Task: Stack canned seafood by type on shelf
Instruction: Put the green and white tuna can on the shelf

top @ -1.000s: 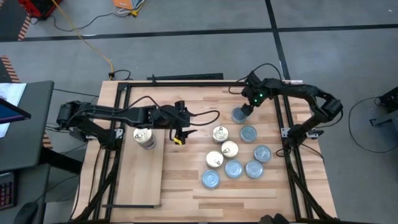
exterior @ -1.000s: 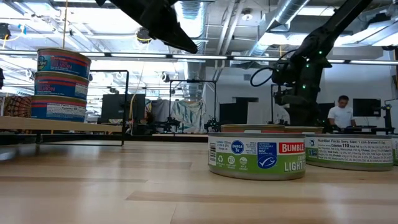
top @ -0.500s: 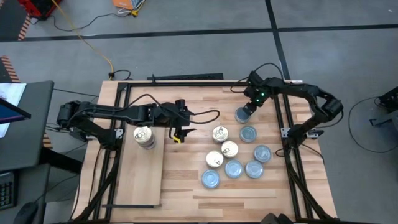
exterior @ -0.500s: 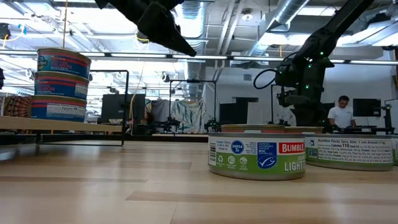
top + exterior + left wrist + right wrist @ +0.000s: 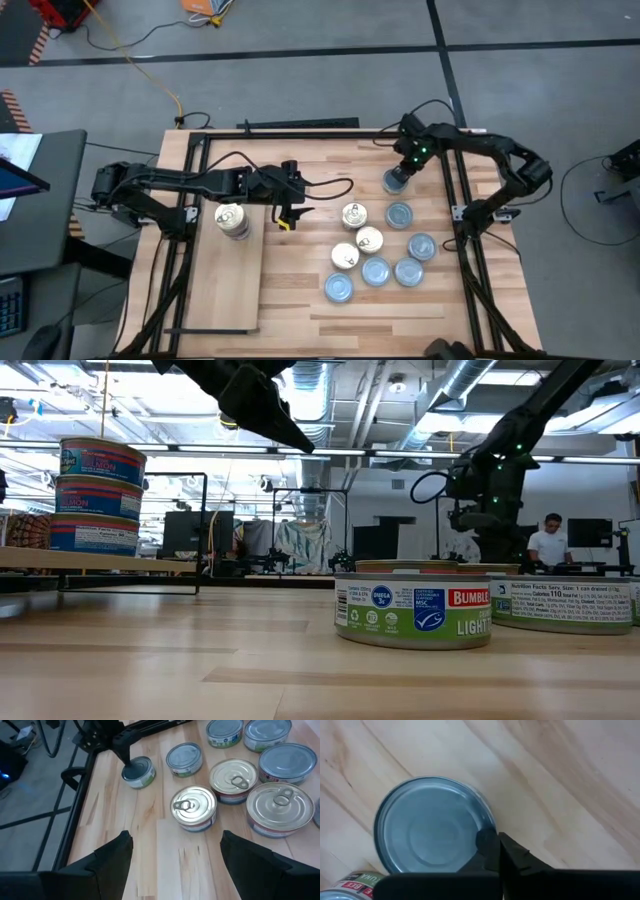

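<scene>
High view: the shelf (image 5: 225,285) carries a stack of tins (image 5: 232,220) beside the left end effector (image 5: 287,213), which hangs released. The right end effector (image 5: 400,176) sits over a blue tin (image 5: 395,181); compared with a second ago, that tin lies slightly farther from the left end effector.

Low view: the stack (image 5: 98,495) is three tins high.

Left wrist view: nine loose tins lie on the counter (image 5: 165,845).

Right wrist view: fingers (image 5: 492,847), pressed together, touch the blue tin's (image 5: 427,827) rim.
</scene>
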`<action>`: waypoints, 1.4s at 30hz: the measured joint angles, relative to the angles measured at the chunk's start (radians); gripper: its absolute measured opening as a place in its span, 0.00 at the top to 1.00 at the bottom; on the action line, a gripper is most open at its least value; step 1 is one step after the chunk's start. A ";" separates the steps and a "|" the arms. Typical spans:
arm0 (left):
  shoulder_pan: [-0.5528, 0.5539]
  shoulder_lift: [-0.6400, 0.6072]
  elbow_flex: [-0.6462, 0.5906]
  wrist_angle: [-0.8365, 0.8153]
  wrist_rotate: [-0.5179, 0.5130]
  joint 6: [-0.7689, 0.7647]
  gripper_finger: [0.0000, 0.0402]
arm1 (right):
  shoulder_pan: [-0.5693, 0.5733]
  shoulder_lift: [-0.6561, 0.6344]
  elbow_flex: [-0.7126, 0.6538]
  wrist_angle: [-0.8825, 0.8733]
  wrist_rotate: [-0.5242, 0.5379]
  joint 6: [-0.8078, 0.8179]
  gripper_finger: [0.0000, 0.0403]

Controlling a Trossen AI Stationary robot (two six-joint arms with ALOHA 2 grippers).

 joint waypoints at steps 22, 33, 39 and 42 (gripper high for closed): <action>0.000 0.000 0.000 0.022 0.008 0.024 0.28 | -0.164 0.001 -0.001 0.011 -0.106 0.007 0.97; 0.003 0.000 0.000 0.020 0.005 0.067 0.28 | 0.034 0.002 -0.002 0.099 -0.159 0.139 0.69; 0.018 0.000 0.000 0.023 0.005 0.067 0.28 | 0.178 0.002 0.025 0.204 -0.158 0.207 0.62; 0.018 0.000 0.000 0.009 0.004 0.065 0.28 | 0.207 -0.009 0.058 0.168 -0.150 0.214 0.60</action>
